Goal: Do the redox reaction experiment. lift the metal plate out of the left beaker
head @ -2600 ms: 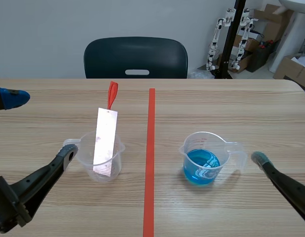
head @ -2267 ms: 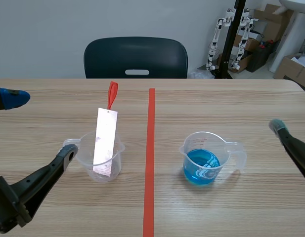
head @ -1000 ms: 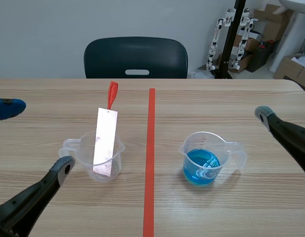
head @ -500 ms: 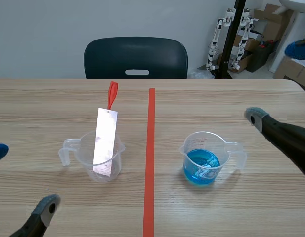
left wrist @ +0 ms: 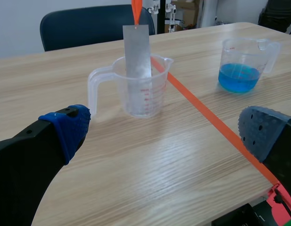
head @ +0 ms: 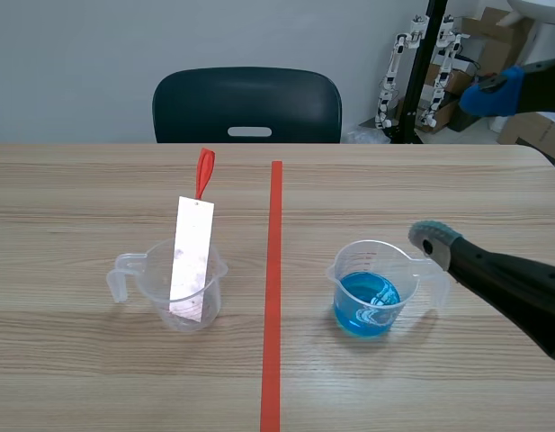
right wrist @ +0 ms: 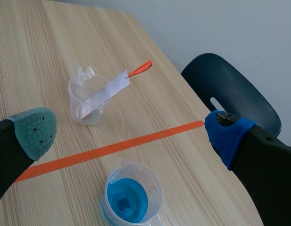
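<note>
Clear plastic beakers on bench (head: 97, 189): 2, one each side of red tape line (head: 273, 297). L beaker (head: 156, 281) holds 1 metal plate (head: 192, 261), leaning on rim, upper part well above rim; 1 orange-red tab (head: 204, 173) at its top end. R beaker (head: 378, 259) holds blue soln (head: 367, 301). Pincers: 2. L pincer (left wrist: 166, 129): fingers wide apart, empty, L beaker ahead of it. R pincer (head: 459, 166): fingers apart, empty; grey-green pad (head: 428, 238) just beside R beaker handle, blue pad (head: 489, 94) raised. Chair (head: 247, 103): 1, behind bench.
</note>
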Controlling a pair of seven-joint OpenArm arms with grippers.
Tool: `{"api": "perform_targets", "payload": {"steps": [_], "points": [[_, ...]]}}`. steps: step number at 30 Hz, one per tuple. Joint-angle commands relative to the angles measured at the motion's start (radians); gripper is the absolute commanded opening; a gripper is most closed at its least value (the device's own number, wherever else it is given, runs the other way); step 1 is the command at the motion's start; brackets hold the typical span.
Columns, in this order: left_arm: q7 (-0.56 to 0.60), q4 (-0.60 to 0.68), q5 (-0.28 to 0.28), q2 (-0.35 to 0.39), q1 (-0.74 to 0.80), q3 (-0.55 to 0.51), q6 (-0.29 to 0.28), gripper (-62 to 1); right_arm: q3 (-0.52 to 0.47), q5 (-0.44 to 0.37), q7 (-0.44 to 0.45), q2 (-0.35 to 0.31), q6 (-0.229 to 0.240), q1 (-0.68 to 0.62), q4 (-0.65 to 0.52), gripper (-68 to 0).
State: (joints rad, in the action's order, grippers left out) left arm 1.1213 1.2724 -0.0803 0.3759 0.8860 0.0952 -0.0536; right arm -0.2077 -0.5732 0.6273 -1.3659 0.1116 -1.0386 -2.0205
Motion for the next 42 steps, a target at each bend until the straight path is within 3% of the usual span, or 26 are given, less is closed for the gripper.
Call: {"api": "perform_targets", "payload": {"steps": [1, 7, 11, 16, 21, 28, 34, 42], "points": [[0.037, -0.002, -0.006, -0.015, -0.003, 0.012, 0.017, 1.4, -0.005, -0.011, 0.001, 0.019, -0.006, 0.027, -0.012, 0.4], [0.175, -0.127, -0.006, -0.047, -0.036, 0.046, 0.044, 1.4, 0.008, -0.002, -0.061, 0.159, 0.035, 0.113, -0.011, 0.4], [0.266, -0.204, -0.018, -0.061, -0.051, 0.055, 0.054, 1.4, 0.049, 0.053, -0.113, 0.28, 0.115, 0.203, 0.001, 0.4], [0.391, -0.283, -0.044, -0.065, -0.059, 0.061, 0.067, 1.4, 0.17, 0.119, -0.138, 0.36, 0.122, 0.292, 0.021, 0.4], [0.433, -0.32, -0.087, -0.065, -0.06, 0.061, 0.066, 1.4, 0.311, 0.128, -0.183, 0.362, 0.121, 0.388, 0.022, 0.4], [0.433, -0.359, -0.085, -0.065, -0.095, 0.062, 0.066, 1.4, 0.468, 0.114, -0.239, 0.331, 0.111, 0.534, 0.022, 0.4], [0.433, -0.365, -0.084, -0.065, -0.125, 0.062, 0.066, 1.4, 0.578, 0.063, -0.241, 0.28, 0.009, 0.639, 0.024, 0.4], [0.433, -0.364, -0.064, -0.065, -0.161, 0.062, 0.066, 1.4, 0.748, 0.044, -0.238, 0.28, 0.012, 0.821, 0.097, 0.4]]}}
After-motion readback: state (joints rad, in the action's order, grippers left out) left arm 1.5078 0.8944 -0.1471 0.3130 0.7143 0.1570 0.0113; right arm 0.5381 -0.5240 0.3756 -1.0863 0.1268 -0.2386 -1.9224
